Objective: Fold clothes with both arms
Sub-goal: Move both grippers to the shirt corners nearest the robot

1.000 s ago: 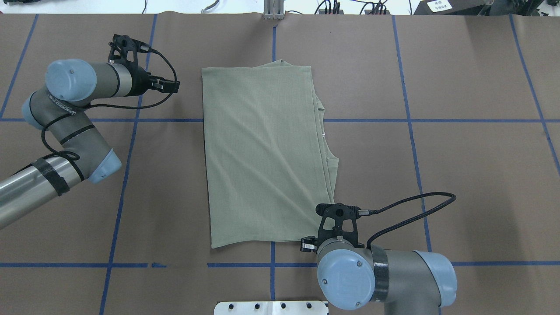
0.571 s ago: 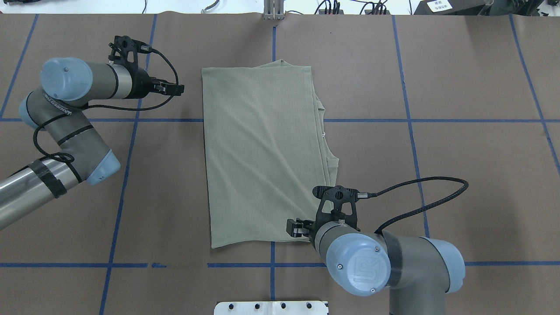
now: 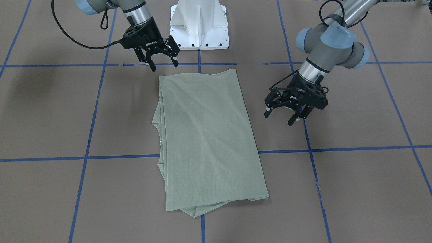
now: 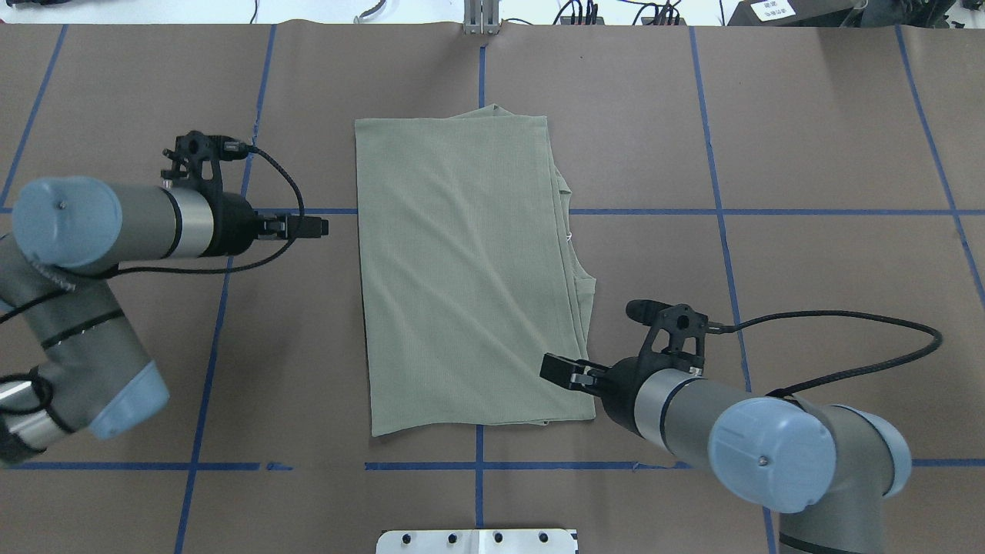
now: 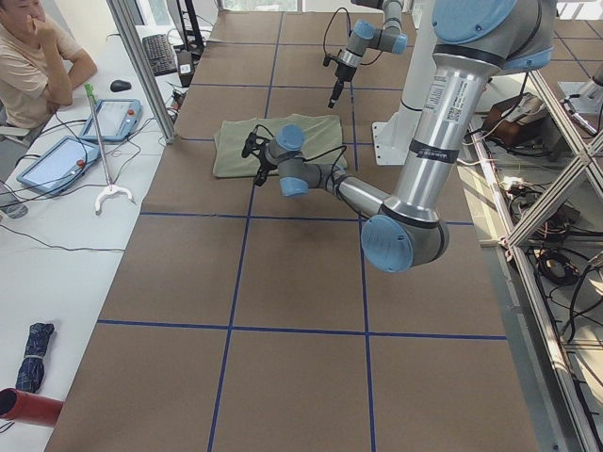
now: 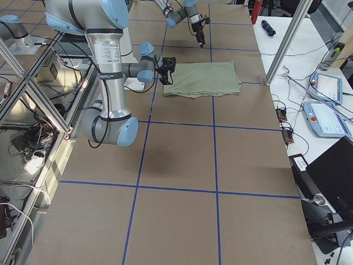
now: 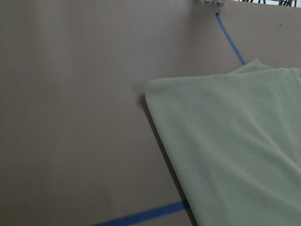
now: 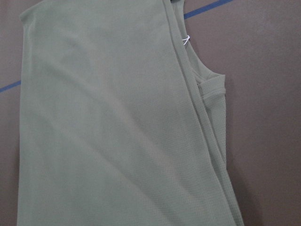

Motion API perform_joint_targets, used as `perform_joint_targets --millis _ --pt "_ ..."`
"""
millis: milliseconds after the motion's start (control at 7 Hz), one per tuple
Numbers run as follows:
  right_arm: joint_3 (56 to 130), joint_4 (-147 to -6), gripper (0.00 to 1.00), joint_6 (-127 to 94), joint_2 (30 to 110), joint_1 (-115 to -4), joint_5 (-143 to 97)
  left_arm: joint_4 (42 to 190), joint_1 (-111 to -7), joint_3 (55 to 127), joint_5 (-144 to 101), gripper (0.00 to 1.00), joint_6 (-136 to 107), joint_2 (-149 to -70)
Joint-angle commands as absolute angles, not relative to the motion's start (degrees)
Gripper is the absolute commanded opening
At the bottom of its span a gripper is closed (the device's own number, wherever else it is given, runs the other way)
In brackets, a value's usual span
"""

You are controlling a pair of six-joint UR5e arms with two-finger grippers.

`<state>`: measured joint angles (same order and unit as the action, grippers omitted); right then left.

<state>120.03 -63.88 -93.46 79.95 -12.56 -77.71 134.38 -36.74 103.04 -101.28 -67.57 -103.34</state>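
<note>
The clothes are one sage-green shirt (image 4: 462, 269), folded into a long rectangle and lying flat mid-table (image 3: 209, 141). Its layered edge, with the neck opening (image 8: 209, 82) and a white tag string (image 8: 186, 39), faces the robot's right. My left gripper (image 3: 278, 118) is open and empty, a short way off the shirt's left edge, level with the blue cross line (image 4: 315, 227). My right gripper (image 3: 164, 66) is open and empty too, above the shirt's near right corner (image 4: 560, 369). The left wrist view shows the shirt's far left corner (image 7: 235, 141).
Brown paper with blue tape lines (image 4: 716, 211) covers the table. The white pedestal base (image 3: 199, 27) stands at the robot's edge. Beyond the far edge, a person (image 5: 38, 56) sits at a side table with tablets (image 5: 113, 118) and a metal post (image 5: 141, 66).
My left gripper has moved from beside the shirt's far left corner toward the robot, along the left edge. My right gripper swung from the shirt's near edge up over its near right corner. The shirt stayed put.
</note>
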Motion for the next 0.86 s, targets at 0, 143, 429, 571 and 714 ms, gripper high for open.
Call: perform_joint_targets --millis 0,143,429,571,714 --pt "121.6 -62.2 1.0 -99.7 83.4 -14.8 -77.5 127.7 -21.9 116.0 -88.7 1.0 -91.4 -97.6" --pt "121.5 -62.2 1.0 -100.1 83.3 -15.9 -77.5 127.7 -14.7 115.8 -80.5 0.99 -102.1 -97.9" --pt "121.5 -62.2 1.0 -100.2 83.1 -16.4 -77.5 127.7 -7.9 113.1 -74.9 0.78 -113.0 -98.3" --pt "121.4 -62.2 1.0 -100.2 83.0 -16.4 -77.5 127.8 -7.0 111.0 -74.9 0.74 -115.9 -99.7" --pt "121.4 -62.2 1.0 -100.2 83.0 -16.4 -77.5 127.8 -5.0 110.0 -74.8 0.73 -116.9 -100.5"
